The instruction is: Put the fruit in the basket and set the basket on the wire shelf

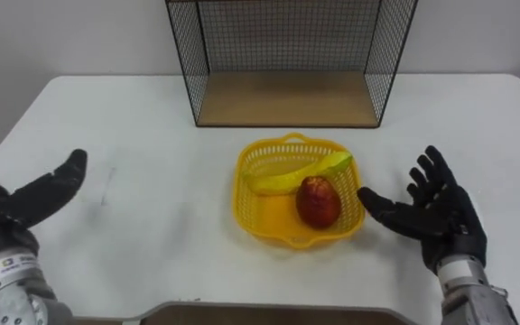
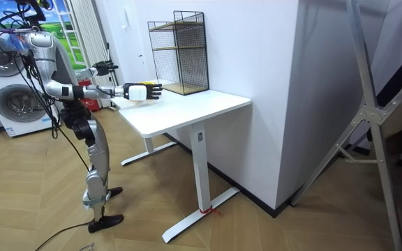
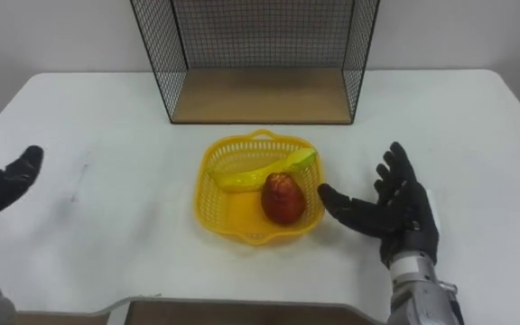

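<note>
Banana (image 1: 298,173) and red fruit (image 1: 318,200) lay in the basket (image 1: 245,190) on the worktop (image 1: 152,117); left robot hand (image 1: 34,199) and right robot hand (image 1: 436,217) flanked it, both released, fingers spread.

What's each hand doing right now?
Left hand: open, holding nothing.
Right hand: open, empty, just right of the yellow basket.

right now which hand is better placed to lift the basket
Right, probably. The right hand is open, thumb almost at the right rim of the basket; the left hand sits far off to the left. The banana and red fruit already lie inside.
</note>
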Tool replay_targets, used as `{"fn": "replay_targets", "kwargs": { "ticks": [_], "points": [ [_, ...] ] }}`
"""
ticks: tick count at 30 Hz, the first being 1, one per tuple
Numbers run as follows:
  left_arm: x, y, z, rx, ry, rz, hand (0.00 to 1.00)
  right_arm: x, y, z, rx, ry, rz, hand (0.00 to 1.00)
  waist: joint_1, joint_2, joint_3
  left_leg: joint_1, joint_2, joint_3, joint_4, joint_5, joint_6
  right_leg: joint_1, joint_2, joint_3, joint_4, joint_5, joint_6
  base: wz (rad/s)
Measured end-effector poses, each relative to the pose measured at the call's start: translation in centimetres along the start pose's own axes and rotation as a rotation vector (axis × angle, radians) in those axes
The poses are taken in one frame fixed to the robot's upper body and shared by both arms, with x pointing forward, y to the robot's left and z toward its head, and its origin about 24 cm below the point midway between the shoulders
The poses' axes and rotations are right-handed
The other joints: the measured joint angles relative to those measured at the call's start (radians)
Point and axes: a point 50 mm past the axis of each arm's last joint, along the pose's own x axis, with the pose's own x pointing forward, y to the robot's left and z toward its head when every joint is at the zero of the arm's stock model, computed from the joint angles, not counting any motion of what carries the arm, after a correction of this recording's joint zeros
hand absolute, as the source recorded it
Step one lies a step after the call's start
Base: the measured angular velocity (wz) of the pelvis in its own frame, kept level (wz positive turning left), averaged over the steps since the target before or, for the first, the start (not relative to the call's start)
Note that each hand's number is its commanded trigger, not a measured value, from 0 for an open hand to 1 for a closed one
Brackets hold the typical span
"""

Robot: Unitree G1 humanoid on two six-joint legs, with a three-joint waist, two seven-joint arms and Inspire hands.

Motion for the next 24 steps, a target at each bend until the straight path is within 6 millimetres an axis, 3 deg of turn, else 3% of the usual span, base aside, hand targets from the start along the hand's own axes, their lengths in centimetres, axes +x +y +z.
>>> {"fn": "replay_targets", "kwargs": {
  "ticks": [10, 14, 24],
  "points": [
    [-1.0, -1.9, -3.0, -0.001, 0.131, -0.232, 0.0, 0.2, 1.5, -0.4, 0.127, 0.002, 0.075, 0.0, -0.033, -0.004, 0.0034, -0.015, 0.002, 0.003, 0.006, 0.0, 0.0, -0.013, 0.003, 0.007, 0.001, 0.002, -0.001, -0.01],
    [-1.7, -2.4, -4.7, 0.009, 0.209, -0.29, 0.0, 0.2, 1.8, -1.2, 0.143, 0.036, 0.096, 0.0, -0.046, -0.008, 0.0086, -0.016, 0.004, 0.006, 0.006, 0.0, 0.0, -0.016, 0.003, 0.008, 0.001, 0.002, -0.001, -0.02],
    [-2.0, -3.8, -5.3, 0.001, 0.235, -0.386, 0.0, 0.3, 3.0, -1.4, 0.141, 0.049, 0.165, 0.0, -0.044, -0.019, 0.0078, -0.02, 0.013, 0.033, 0.001, 0.0, 0.0, -0.038, 0.008, 0.035, 0.005, 0.005, -0.003, -0.07]
  ]
}}
